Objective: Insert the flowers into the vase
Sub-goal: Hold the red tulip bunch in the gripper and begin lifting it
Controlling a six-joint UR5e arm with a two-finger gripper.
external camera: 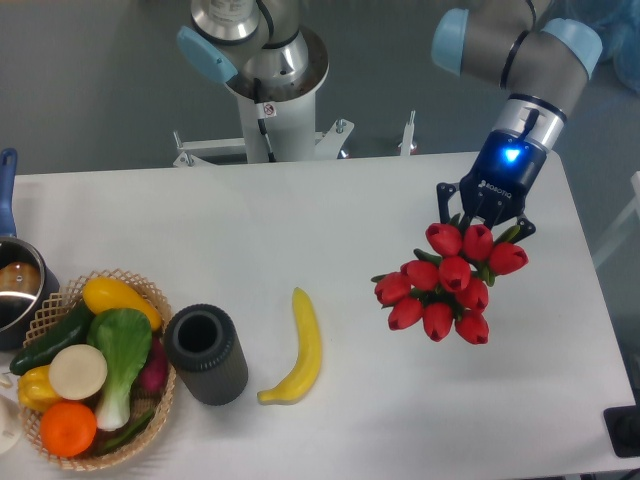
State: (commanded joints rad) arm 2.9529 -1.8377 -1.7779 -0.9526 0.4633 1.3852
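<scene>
The flowers (pixel 446 283), a bunch of red tulip buds with green leaves, hang at the right side of the table, below my gripper (pixel 484 222). The gripper is shut on the stems of the bunch, which are mostly hidden behind the buds and fingers. The vase (pixel 206 353), a dark ribbed cylinder with a round open mouth, stands at the front left next to the basket, far to the left of the flowers.
A yellow banana (pixel 301 349) lies between the vase and the flowers. A wicker basket (pixel 130 290) holds vegetables and fruit at the front left. A metal pot (pixel 12 290) with a blue handle sits at the left edge. The arm's base (pixel 268 90) stands at the back.
</scene>
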